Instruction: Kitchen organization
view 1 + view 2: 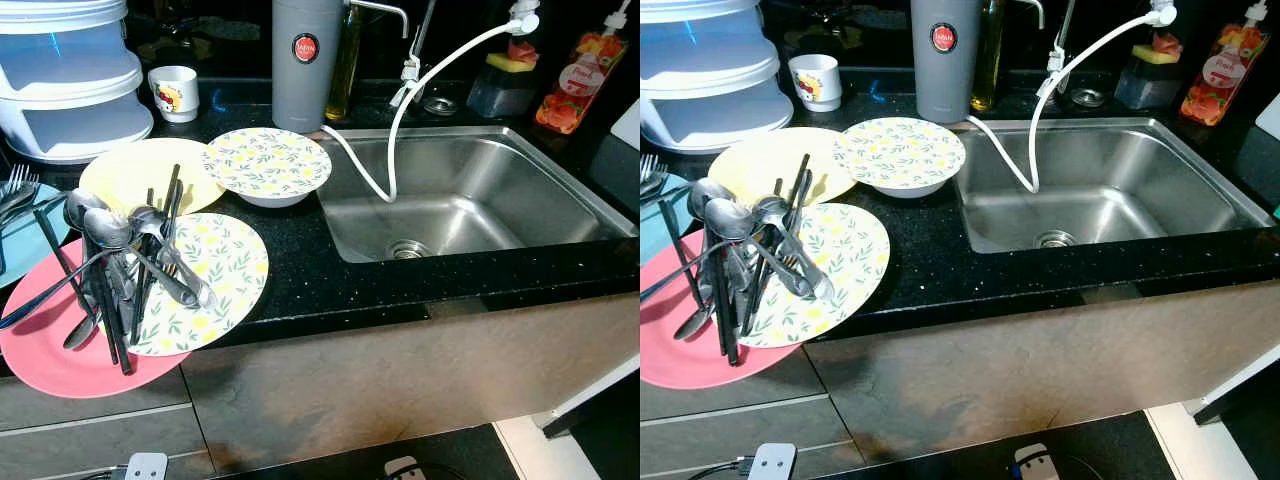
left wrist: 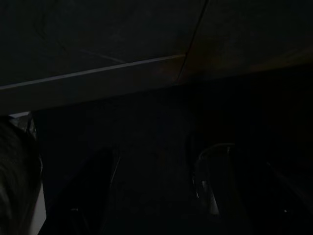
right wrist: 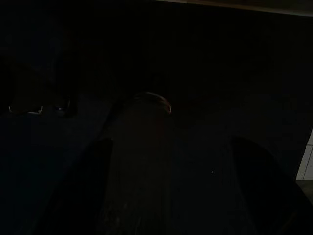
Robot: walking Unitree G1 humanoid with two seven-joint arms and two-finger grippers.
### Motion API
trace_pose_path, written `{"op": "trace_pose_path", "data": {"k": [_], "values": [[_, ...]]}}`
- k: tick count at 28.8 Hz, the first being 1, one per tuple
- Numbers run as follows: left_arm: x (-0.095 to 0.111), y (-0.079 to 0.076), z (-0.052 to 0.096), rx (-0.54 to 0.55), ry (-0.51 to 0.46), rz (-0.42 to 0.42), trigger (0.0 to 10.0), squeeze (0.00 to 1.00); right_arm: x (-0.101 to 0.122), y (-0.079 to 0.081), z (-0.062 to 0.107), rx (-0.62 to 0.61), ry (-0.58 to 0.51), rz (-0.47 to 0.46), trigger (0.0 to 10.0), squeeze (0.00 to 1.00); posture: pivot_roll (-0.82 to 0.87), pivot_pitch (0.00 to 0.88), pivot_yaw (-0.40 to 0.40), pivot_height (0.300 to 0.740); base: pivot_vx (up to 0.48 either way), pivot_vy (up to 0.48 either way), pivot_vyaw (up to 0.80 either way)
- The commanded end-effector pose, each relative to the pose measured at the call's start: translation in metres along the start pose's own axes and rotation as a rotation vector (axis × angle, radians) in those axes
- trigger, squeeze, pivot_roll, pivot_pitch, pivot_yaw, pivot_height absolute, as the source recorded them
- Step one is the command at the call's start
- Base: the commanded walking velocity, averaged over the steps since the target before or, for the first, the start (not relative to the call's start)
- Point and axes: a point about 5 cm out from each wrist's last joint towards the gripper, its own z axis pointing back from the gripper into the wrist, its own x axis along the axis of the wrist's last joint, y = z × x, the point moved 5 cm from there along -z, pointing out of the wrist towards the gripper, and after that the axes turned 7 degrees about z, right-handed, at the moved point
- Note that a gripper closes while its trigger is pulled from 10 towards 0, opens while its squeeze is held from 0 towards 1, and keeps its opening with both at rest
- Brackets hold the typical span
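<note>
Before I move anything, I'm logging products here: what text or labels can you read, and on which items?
Grey canister: round red logo, lettering too small to read.
Red bottle beside the sink: label with script word, blurred, unreadable.
White mug: cartoon picture, no legible words.
No other text is visible.

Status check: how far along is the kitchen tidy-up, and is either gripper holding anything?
Nothing looks done: cutlery lies heaped across the pink plate and leaf-patterned plate, with the yellow plate and patterned bowl beside them. Sink is empty. Both arms hang idle in shade, apparently holding nothing. All sorting remains.
</note>
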Motion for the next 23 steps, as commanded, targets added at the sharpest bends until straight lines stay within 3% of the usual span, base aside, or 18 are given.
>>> {"op": "trace_pose_path", "data": {"k": [1,13,23], "values": [[-0.013,0.006,0.004,0.008,0.042,-0.006,10.0,0.00,-0.014,0.005,0.002,0.007,0.037,-0.018,10.0,0.00,0.09,0.150,-0.015,0.740,0.000,0.000,0.00],[-0.006,0.004,0.003,-0.013,0.019,-0.012,10.0,0.00,-0.004,0.020,0.000,0.036,0.013,-0.029,10.0,0.00,0.09,0.184,-0.013,0.740,0.000,0.000,0.00],[-0.019,0.009,0.009,-0.005,0.049,-0.033,10.0,0.00,-0.020,0.012,0.003,0.023,0.042,-0.012,10.0,0.00,0.10,0.173,-0.006,0.740,0.000,0.000,0.00]]}}
